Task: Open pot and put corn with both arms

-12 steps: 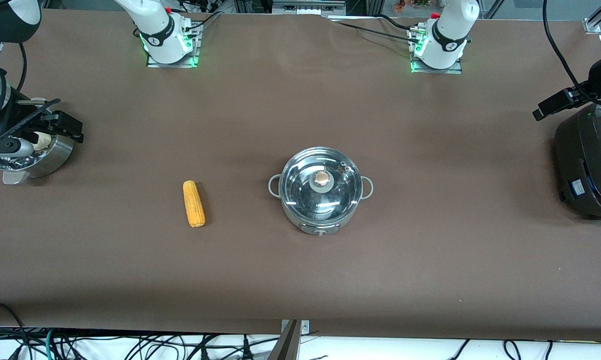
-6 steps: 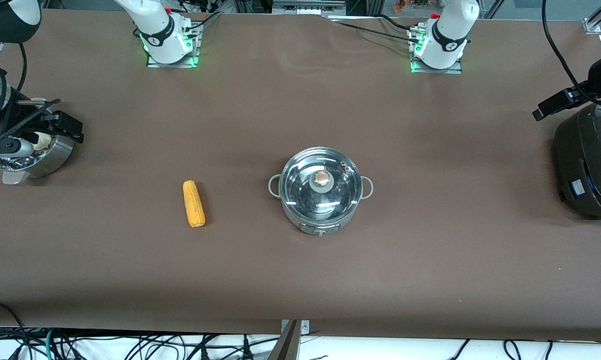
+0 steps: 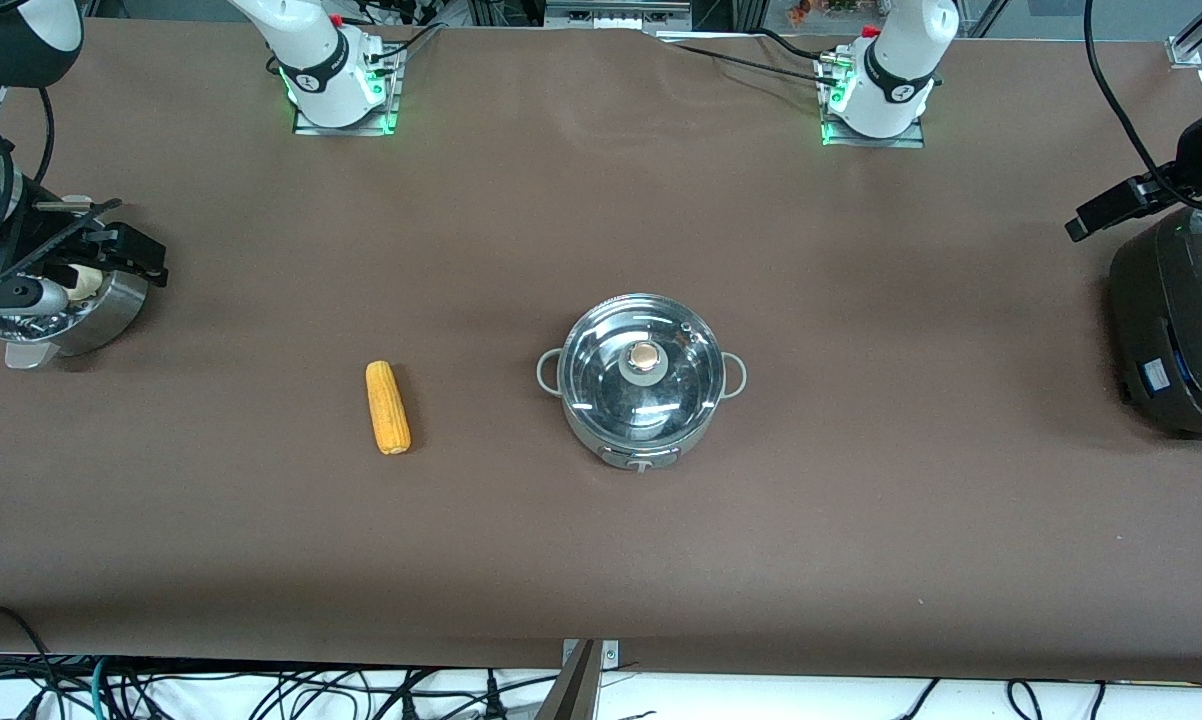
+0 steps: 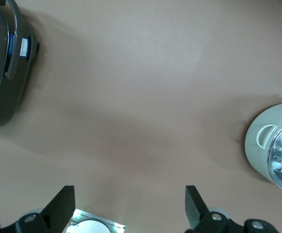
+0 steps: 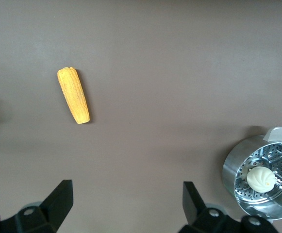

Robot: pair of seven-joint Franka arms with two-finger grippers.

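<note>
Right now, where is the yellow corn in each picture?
Front view: the corn lies on the table beside the pot, toward the right arm's end.
Left wrist view: no corn; the pot's edge and the black cooker show.
Right wrist view: the corn lies alone on bare table.
Shared landmark: the brown table.

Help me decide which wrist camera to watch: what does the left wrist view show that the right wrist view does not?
Only the left wrist view shows the lidded pot and the black cooker. Only the right wrist view shows the corn and the steamer with a white bun in it. Both show the brown table and their own open gripper, the left gripper and the right gripper, empty above it.
</note>
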